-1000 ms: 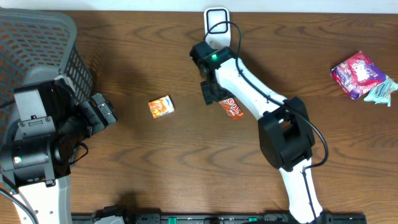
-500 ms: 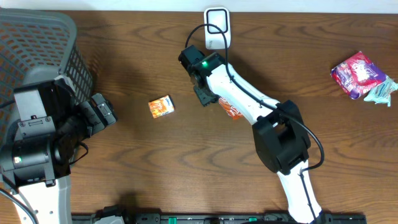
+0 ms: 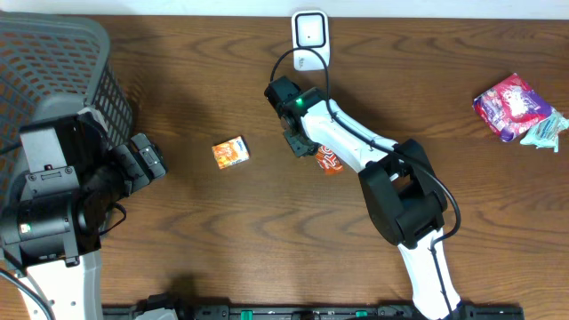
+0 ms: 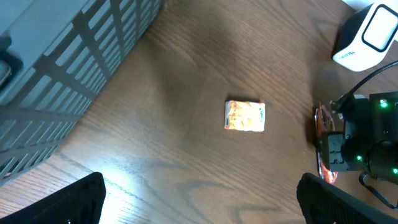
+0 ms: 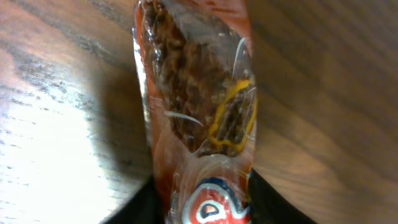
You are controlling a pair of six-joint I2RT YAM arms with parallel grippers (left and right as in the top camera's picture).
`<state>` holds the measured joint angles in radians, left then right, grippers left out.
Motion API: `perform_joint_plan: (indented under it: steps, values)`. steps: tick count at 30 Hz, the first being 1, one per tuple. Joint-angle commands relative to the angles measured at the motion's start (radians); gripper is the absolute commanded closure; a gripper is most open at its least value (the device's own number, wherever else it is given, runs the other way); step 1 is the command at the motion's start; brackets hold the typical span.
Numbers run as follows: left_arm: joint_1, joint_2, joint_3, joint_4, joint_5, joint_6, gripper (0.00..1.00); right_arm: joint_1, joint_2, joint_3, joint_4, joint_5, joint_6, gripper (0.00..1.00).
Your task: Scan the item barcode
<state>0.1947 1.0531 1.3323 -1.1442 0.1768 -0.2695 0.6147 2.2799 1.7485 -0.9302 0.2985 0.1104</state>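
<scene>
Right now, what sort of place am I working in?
Probably a mock shop checkout: a white barcode scanner at the far edge of the wooden table, a grey shopping basket at the left, and packaged goods, a red snack wrapper and small orange box, between.

The right gripper (image 3: 307, 148) has swung back toward the red snack packet (image 3: 330, 161), its jaws closing onto its end.

The basket (image 3: 53, 71) stands at the far left corner of the table (image 3: 222, 249), and the scanner (image 3: 309, 31) stands at the middle of the far edge. Nearer than the scanner, a small box (image 3: 230, 152) lies left of a snack packet (image 3: 329, 160), well apart from it. Two bags (image 3: 508, 102) lie touching near the right edge.
</scene>
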Motion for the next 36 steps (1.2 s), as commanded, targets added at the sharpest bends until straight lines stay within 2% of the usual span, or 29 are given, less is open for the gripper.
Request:
perform_joint_plan:
  steps: [1,3,4,8,11,16,20,27,31,36]
  values:
    - [0.003,0.000,0.010,0.000,-0.006,-0.005,0.02,-0.012,0.013,-0.027,-0.006,-0.076,0.006,0.78]
    - [0.003,0.000,0.010,0.000,-0.006,-0.005,0.02,-0.025,0.013,0.001,-0.027,-0.152,0.021,0.90]
    - [0.003,0.000,0.010,0.000,-0.006,-0.005,0.02,-0.034,0.013,0.016,-0.038,-0.189,0.032,0.99]
    - [0.003,0.000,0.010,0.000,-0.006,-0.005,0.02,-0.098,0.013,0.095,-0.084,-0.429,0.038,0.99]
    - [0.003,0.000,0.010,0.000,-0.006,-0.005,0.02,-0.175,0.013,0.134,-0.111,-0.688,0.037,0.99]
    - [0.003,0.000,0.010,0.000,-0.006,-0.005,0.02,-0.330,0.013,0.115,-0.119,-1.147,-0.021,0.99]
    - [0.003,0.000,0.010,0.000,-0.006,-0.005,0.02,-0.432,0.015,0.041,-0.118,-1.349,-0.049,0.99]
    - [0.003,0.000,0.010,0.000,-0.006,-0.005,0.02,-0.554,0.016,-0.196,-0.017,-1.446,-0.031,0.99]
    - [0.003,0.000,0.010,0.000,-0.006,-0.005,0.02,-0.632,0.016,-0.251,0.021,-1.338,-0.008,0.91]
    - [0.003,0.000,0.010,0.000,-0.006,-0.005,0.02,-0.720,0.015,-0.199,-0.039,-1.138,0.012,0.68]
